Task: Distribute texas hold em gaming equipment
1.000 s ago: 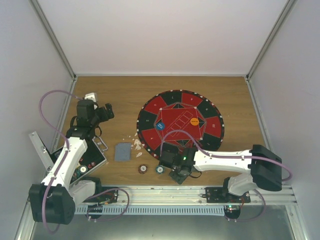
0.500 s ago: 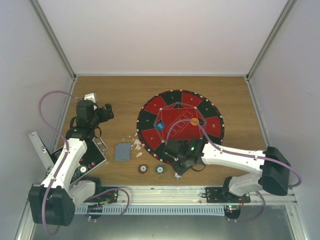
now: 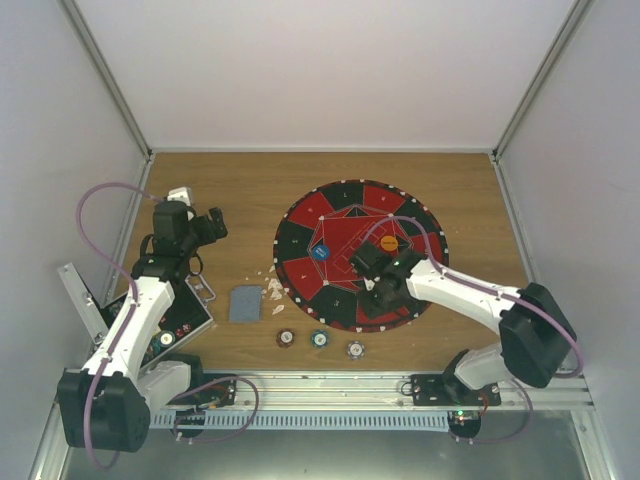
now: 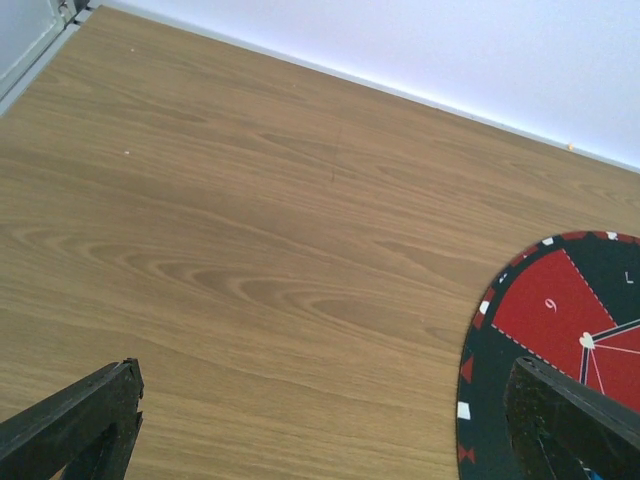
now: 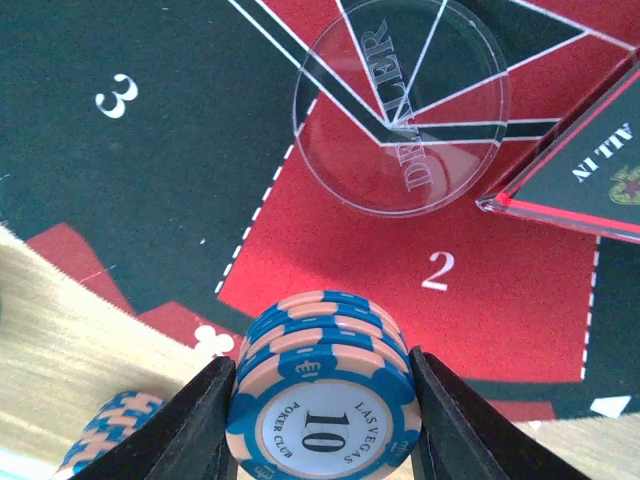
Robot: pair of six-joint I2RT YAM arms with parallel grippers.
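My right gripper is shut on a stack of blue-and-peach poker chips marked 10. It holds them over the red-and-black mat, near its front edge. Red, teal and grey chip stacks stand on the wood in front of the mat. Grey-blue cards lie left of it. A blue disc and an orange disc lie on the mat. My left gripper is open and empty above bare wood.
A clear round dealer disc and a clear "ALL IN" plaque lie on the mat beyond the held chips. The black hinged case lies open at the near left. Small pale scraps lie by the cards.
My right gripper has moved from the row of chip stacks back and right onto the mat. A grey chip stack now shows where it was. The left arm has not moved.
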